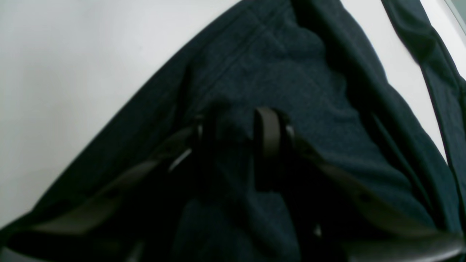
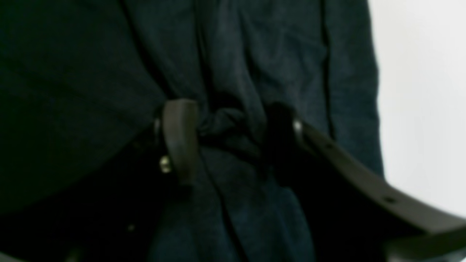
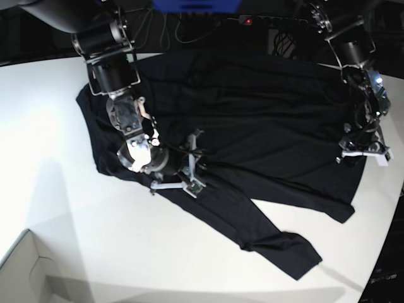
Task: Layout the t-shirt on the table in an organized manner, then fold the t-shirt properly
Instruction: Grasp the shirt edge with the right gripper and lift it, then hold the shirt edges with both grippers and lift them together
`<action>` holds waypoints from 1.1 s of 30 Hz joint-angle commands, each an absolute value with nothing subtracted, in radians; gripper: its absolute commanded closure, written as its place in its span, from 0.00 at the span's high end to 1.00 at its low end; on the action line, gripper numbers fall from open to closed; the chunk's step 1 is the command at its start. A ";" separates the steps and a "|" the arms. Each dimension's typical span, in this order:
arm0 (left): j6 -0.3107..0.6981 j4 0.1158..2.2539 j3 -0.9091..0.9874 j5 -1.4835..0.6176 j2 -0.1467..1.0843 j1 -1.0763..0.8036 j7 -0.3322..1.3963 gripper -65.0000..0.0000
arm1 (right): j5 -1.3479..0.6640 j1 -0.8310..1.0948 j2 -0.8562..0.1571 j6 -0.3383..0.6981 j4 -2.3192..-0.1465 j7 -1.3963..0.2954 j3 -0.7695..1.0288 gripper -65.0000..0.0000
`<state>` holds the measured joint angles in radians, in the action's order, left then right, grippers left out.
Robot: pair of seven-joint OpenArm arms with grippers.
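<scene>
Black, soft thin-fabric long-sleeved t-shirt (image 3: pixel 252 120) lies spread across the large smooth white table (image 3: pixel 76 214), body toward the far side, one long sleeve running diagonally toward the near edge and ending in a cuff that lies flat on the table. The fabric is wrinkled, not yet flat or folded. Right end effector (image 3: pixel 189 165) sits low over the shirt at its lower hem region, on the left of the base view. In the right wrist view the right end effector (image 2: pixel 229 134) has its two dark fingers (image 2: pixel 180 140) partly apart with a bunched ridge of shirt fabric (image 2: pixel 225 123) gathered between them; the fabric touches both inner faces, but whether the jaws are pinching it firmly I cannot tell, as the view is blurred. Left end effector (image 3: pixel 363 148) is at the shirt's far right edge in the base view, near the table's curved rim. In the left wrist view the left end effector (image 1: pixel 236 138) has its fingers (image 1: pixel 267 134) narrowed, with the dark cloth (image 1: pixel 291 72) lying flat beneath them and no fold between them, so it does not have hold of the shirt. White table surface (image 1: pixel 72 72) shows beside that hem, and a strip of it shows between the body and a separate band of fabric at upper right. A pale box corner (image 3: pixel 25 265) sits at the near left of the base view.
</scene>
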<state>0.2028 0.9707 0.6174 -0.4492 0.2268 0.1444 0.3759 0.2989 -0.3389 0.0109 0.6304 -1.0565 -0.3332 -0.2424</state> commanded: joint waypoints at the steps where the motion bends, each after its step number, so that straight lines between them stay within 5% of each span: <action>1: 0.170 0.969 0.619 -0.427 0.236 0.140 0.423 0.29 | 0.297 -0.364 0.013 0.625 -1.066 -0.325 -0.242 0.36; 12: 0.170 0.966 0.619 -0.420 0.236 0.140 0.423 0.29 | 0.297 -0.387 0.008 0.625 -1.139 -0.325 -0.234 0.02; 30: 0.170 0.961 0.622 -0.420 0.237 0.131 0.421 0.29 | 0.297 -0.538 -0.010 0.627 -1.044 -0.325 -0.183 0.02; 33: 0.170 0.958 0.622 -0.420 0.237 0.131 0.421 0.29 | 0.297 -0.544 -0.015 0.628 -1.044 -0.325 -0.180 0.10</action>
<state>0.2031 0.9638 0.6193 -0.4492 0.2272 0.1417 0.3645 0.3038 -0.5060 -0.0151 0.6342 -1.0271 -0.3447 -0.1841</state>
